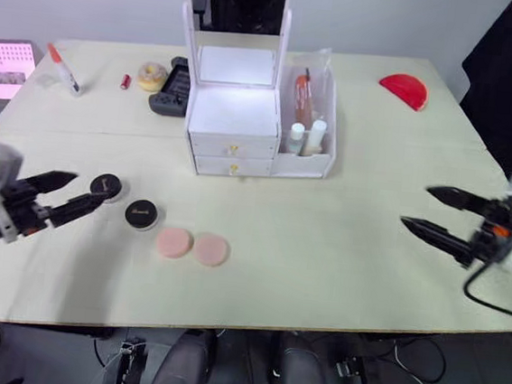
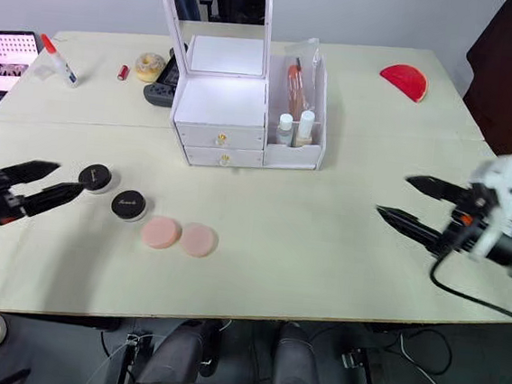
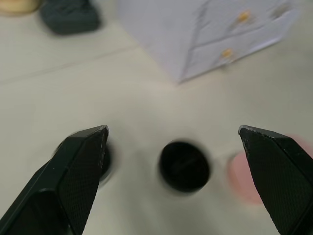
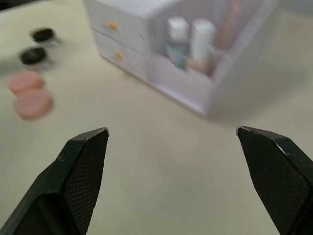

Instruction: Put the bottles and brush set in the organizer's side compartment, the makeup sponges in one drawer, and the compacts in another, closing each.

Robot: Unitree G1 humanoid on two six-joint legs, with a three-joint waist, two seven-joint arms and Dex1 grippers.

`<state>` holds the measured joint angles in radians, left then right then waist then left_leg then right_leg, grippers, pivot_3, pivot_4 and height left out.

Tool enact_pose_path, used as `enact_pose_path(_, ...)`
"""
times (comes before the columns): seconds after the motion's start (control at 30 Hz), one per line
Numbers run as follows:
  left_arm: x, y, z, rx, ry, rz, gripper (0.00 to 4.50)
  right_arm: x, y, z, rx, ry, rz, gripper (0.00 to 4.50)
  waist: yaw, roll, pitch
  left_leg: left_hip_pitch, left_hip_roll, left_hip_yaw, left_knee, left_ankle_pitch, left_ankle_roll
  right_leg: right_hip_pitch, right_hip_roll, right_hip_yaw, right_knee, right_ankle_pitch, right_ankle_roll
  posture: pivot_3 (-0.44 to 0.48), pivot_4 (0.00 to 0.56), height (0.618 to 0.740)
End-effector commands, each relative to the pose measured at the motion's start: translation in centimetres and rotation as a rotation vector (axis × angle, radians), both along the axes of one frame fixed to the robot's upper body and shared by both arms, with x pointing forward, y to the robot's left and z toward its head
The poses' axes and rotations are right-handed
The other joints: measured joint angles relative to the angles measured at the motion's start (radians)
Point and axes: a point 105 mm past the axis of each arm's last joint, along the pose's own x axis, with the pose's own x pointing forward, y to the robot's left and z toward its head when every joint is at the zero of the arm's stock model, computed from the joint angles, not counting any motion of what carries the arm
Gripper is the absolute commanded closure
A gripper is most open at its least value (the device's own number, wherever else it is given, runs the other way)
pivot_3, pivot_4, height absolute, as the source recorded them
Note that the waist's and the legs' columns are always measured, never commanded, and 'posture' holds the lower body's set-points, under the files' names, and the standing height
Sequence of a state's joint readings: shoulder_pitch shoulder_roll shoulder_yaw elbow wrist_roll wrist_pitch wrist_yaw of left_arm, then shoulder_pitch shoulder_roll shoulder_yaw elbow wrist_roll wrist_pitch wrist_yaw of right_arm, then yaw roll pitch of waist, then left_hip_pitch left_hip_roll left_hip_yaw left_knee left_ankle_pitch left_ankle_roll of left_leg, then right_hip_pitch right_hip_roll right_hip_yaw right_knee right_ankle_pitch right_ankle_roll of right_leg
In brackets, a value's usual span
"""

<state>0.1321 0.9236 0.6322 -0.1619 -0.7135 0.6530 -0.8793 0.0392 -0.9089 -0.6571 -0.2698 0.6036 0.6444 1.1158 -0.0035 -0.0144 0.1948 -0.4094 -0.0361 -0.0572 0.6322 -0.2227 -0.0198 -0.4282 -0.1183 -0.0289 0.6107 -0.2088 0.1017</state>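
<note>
The white organizer (image 1: 234,122) stands mid-table with both gold-knobbed drawers shut. Its side compartment (image 1: 306,165) holds the two white-capped bottles (image 1: 305,138) and the brush set (image 1: 303,97). Two black compacts (image 1: 106,187) (image 1: 141,214) sit in front and to the left of the organizer, with two peach makeup sponges (image 1: 175,242) (image 1: 210,249) beside them. My left gripper (image 1: 72,194) is open, its tips just left of the far compact. My right gripper (image 1: 431,211) is open over bare table, well right of the organizer.
To the left of the organizer lie a dark controller (image 1: 172,89), a yellowish donut, a small red item (image 1: 125,80) and a red-tipped glue bottle (image 1: 64,70). A red half-round object (image 1: 404,89) sits far right. A screen (image 1: 3,68) stands at the left edge.
</note>
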Motion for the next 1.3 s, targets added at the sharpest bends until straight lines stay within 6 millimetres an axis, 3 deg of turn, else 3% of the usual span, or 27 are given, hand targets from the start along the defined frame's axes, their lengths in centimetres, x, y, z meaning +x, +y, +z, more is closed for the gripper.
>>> enact_pose_path(0.03,-1.1,3.2,0.8,0.075,-0.044,0.099,0.00,-1.9,-3.2,1.1,-0.050,-0.053,-0.096,0.07,0.002,-0.001,0.000,0.001,0.000,0.000,0.000,0.000,0.000,0.001,0.000,0.000,-0.001,-0.001,0.002,0.000,0.150,0.737)
enact_pose_path(0.2,-1.9,4.9,0.3,0.085,-0.036,0.155,0.00,-2.8,-4.3,-0.6,-0.064,-0.026,-0.148,0.07,0.001,0.000,-0.001,0.000,0.007,0.001,-0.001,-0.002,-0.004,0.001,0.000,-0.001,-0.007,-0.001,0.001,0.000,0.150,0.737)
enact_pose_path(0.7,-1.4,3.2,1.0,0.086,-0.059,0.108,0.00,-1.2,-2.8,-0.6,-0.054,-0.059,-0.123,0.07,0.016,0.000,-0.001,-0.001,0.012,0.008,-0.003,-0.003,-0.002,0.001,0.004,-0.006,-0.013,0.004,-0.005,0.000,0.150,0.737)
enact_pose_path(0.8,-1.1,2.2,0.9,0.077,-0.067,0.091,0.00,-0.7,-1.5,-0.1,-0.045,-0.082,-0.097,0.07,0.016,0.000,-0.001,-0.001,0.012,0.009,-0.002,-0.003,-0.002,0.001,0.004,-0.005,-0.013,0.004,-0.005,0.000,0.150,0.737)
enact_pose_path(0.93,-0.6,-0.7,0.9,0.023,-0.114,0.074,0.00,0.6,1.3,1.8,0.022,-0.138,-0.050,0.07,0.014,0.000,-0.001,0.000,0.014,0.009,-0.001,-0.003,-0.002,0.001,0.004,-0.005,-0.013,0.004,-0.004,0.000,0.150,0.737)
enact_pose_path(1.13,-0.2,-8.1,-0.2,-0.112,-0.190,0.095,0.00,2.8,6.0,3.5,0.057,-0.182,0.043,0.07,0.018,-0.001,-0.001,0.001,0.014,0.010,0.000,-0.003,-0.002,0.002,0.005,-0.004,-0.013,0.010,-0.005,0.000,0.150,0.737)
enact_pose_path(1.3,0.2,-14.6,-0.5,-0.171,-0.232,0.136,0.00,4.3,8.1,4.1,0.062,-0.202,0.089,0.07,0.020,-0.002,-0.002,0.000,0.013,0.013,0.003,-0.002,-0.001,0.003,0.006,-0.003,-0.012,0.012,-0.003,0.000,0.150,0.737)
